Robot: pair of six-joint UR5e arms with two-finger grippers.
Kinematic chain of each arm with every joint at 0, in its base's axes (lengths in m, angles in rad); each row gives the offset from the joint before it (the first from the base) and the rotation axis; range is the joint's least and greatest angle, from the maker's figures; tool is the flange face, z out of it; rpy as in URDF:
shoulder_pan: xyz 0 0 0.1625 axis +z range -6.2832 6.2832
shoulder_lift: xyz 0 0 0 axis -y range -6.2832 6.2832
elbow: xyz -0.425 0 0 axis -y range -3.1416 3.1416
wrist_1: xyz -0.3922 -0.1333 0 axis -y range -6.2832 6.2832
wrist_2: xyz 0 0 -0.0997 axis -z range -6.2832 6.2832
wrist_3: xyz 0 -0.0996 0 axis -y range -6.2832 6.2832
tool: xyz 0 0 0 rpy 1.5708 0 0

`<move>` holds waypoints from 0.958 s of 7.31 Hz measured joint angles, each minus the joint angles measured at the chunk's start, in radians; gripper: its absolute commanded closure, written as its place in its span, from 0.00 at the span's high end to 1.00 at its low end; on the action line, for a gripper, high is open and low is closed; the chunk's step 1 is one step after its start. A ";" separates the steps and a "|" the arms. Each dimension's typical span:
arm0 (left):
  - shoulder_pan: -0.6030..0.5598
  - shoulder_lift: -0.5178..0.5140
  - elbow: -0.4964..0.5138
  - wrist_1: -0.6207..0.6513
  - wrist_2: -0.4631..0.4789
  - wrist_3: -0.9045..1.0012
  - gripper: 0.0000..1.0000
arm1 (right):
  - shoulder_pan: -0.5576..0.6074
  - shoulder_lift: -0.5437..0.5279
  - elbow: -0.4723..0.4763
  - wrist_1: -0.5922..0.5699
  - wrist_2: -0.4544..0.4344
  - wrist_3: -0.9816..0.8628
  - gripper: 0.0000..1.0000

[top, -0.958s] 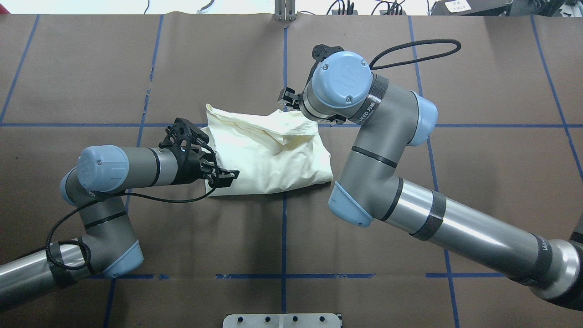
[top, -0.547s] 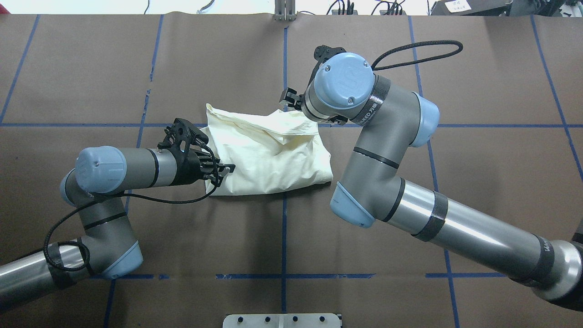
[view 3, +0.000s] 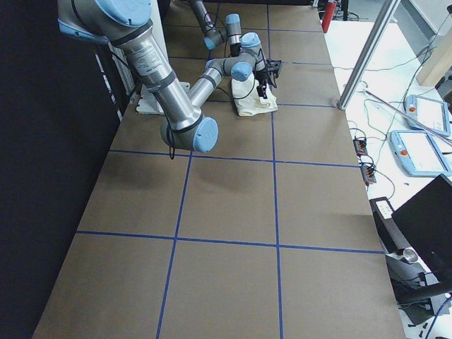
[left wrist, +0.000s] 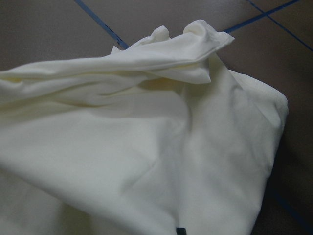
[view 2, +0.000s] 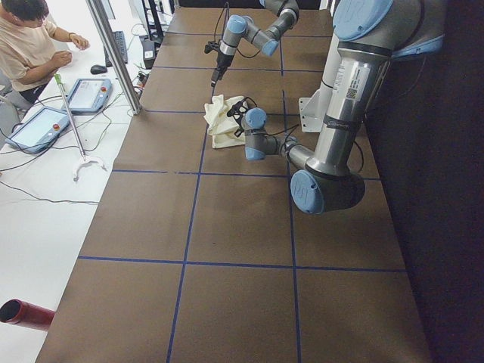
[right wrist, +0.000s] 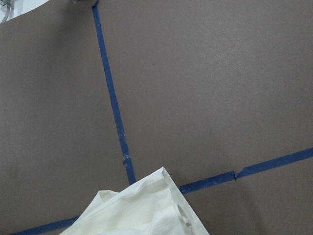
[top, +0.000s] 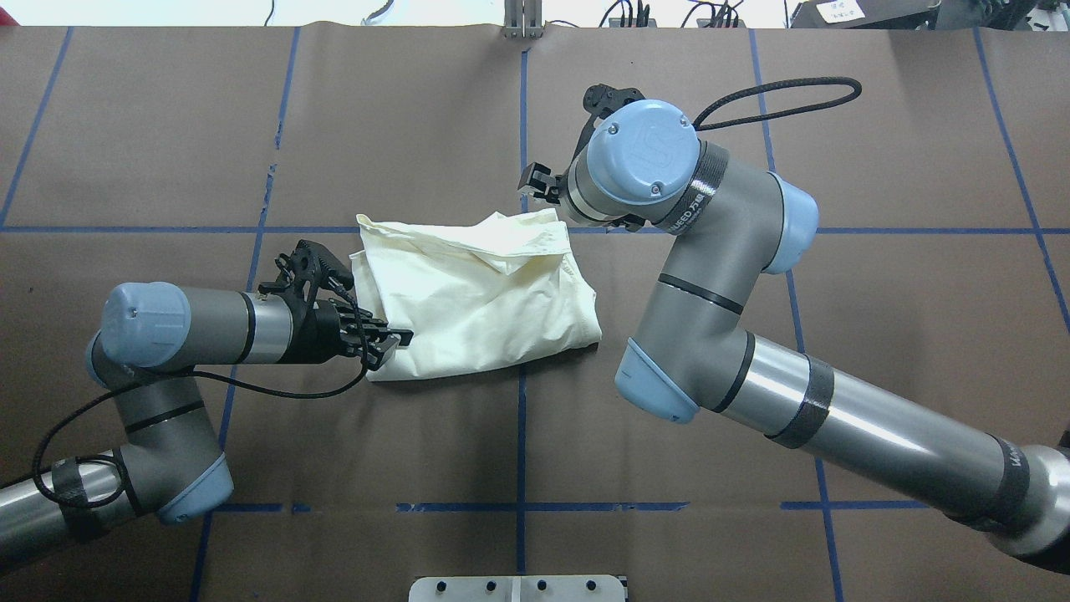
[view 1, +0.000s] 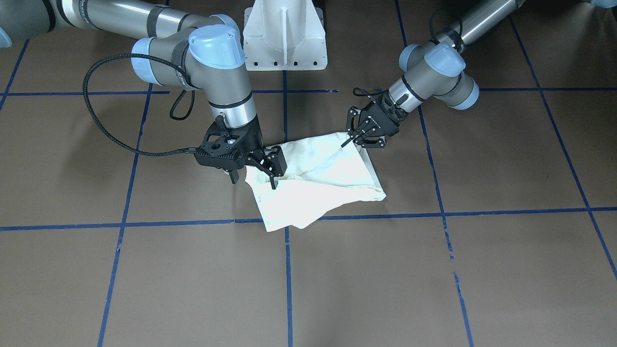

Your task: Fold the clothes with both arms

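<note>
Facing the robot, the cream T-shirt (view 1: pixel 323 193) lies bunched in the middle of the worktop (view 1: pixel 434 270), plain side up. The left jaws are clamped on its edge; the right jaws stand apart over the opposite corner. From overhead, the left jaws pinch the shirt's near left corner. Creased cloth fills most of the left wrist view.

No legible text or labels.

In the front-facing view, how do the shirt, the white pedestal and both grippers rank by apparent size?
Largest first:
shirt
white pedestal, though cropped at top
right gripper
left gripper
The grippers' order is unsure: the left is farther.
</note>
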 measured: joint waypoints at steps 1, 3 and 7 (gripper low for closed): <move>0.000 0.005 -0.003 -0.008 -0.039 -0.011 1.00 | 0.000 0.000 0.001 0.000 0.000 0.000 1.00; -0.002 0.011 -0.007 -0.010 -0.078 -0.017 1.00 | 0.000 0.000 0.002 0.000 -0.001 0.001 1.00; -0.004 0.013 -0.006 -0.009 -0.105 -0.022 0.32 | 0.000 0.000 0.001 0.000 -0.001 0.000 1.00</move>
